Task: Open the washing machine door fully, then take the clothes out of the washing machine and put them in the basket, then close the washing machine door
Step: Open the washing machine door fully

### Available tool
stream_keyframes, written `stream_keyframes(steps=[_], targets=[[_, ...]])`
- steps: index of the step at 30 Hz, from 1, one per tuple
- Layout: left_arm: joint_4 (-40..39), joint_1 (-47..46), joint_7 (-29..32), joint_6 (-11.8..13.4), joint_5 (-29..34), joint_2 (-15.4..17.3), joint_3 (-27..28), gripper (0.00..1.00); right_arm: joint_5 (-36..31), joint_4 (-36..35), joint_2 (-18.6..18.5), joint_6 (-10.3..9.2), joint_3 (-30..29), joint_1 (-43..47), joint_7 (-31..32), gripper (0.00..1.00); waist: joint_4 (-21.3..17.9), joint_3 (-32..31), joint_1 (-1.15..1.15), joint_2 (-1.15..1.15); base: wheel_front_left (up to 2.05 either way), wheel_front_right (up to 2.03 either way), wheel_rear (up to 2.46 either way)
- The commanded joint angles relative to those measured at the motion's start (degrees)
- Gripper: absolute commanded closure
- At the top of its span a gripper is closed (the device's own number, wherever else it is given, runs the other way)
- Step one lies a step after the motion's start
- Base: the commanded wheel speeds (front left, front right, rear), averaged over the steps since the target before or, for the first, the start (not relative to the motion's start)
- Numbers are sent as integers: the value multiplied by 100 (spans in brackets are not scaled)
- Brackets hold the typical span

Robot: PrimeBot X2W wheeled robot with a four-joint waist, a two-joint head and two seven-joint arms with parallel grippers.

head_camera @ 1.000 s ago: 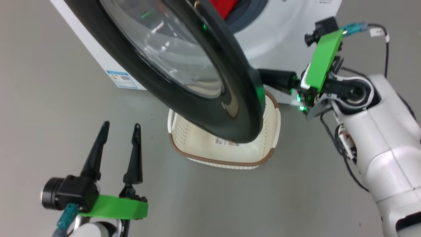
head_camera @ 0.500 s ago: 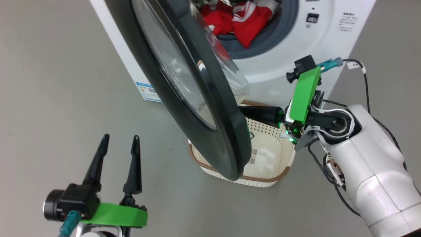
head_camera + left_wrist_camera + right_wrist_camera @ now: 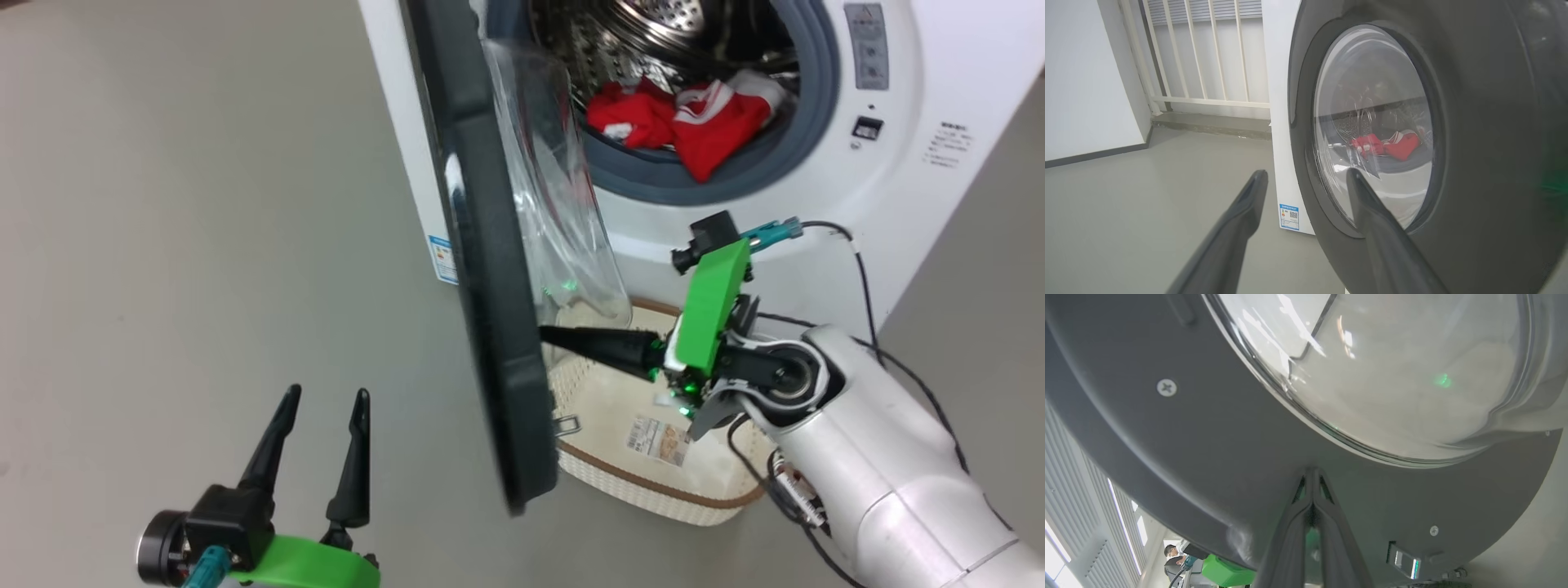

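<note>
The washing machine (image 3: 898,212) stands with its door (image 3: 494,327) roughly edge-on to us, not yet fully open. The basket (image 3: 645,498) sits on the floor below the opening, and the clothes (image 3: 702,131) lie in the drum. Our right pincer (image 3: 545,333), fingers pressed together, meets the door's inner rim; we should push low, steadily and outward. Our left pincer (image 3: 326,394) hangs apart and empty.
</note>
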Motion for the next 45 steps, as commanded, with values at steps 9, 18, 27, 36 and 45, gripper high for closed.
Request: stream_keyframes(steps=[9, 18, 27, 36, 45], targets=[[-224, 36, -28, 64, -11, 94, 252, 0, 644, -307, 198, 30, 1208, -286, -521, 100, 292, -128, 0, 0, 0, 0, 0], [-347, 129, -28, 150, -82, 94, 280, 0, 860, -260, 198, 30, 1797, -507, -840, 100, 308, -87, 0, 0, 0, 0, 0], [-325, 164, -28, 162, -104, 94, 282, 0, 802, -184, 198, 30, 1823, -533, -1046, 100, 274, -117, 0, 0, 0, 0, 0], [-224, 126, -28, 136, -95, 94, 340, 0, -111, -293, -44, 30, 1565, -255, -1858, 0, 206, -231, 0, 0, 0, 0, 0], [-147, 161, -28, 98, -57, 94, 451, 0, -1265, -672, -595, 30, 1468, 366, -3717, 0, 128, -398, 0, 0, 0, 0, 0]])
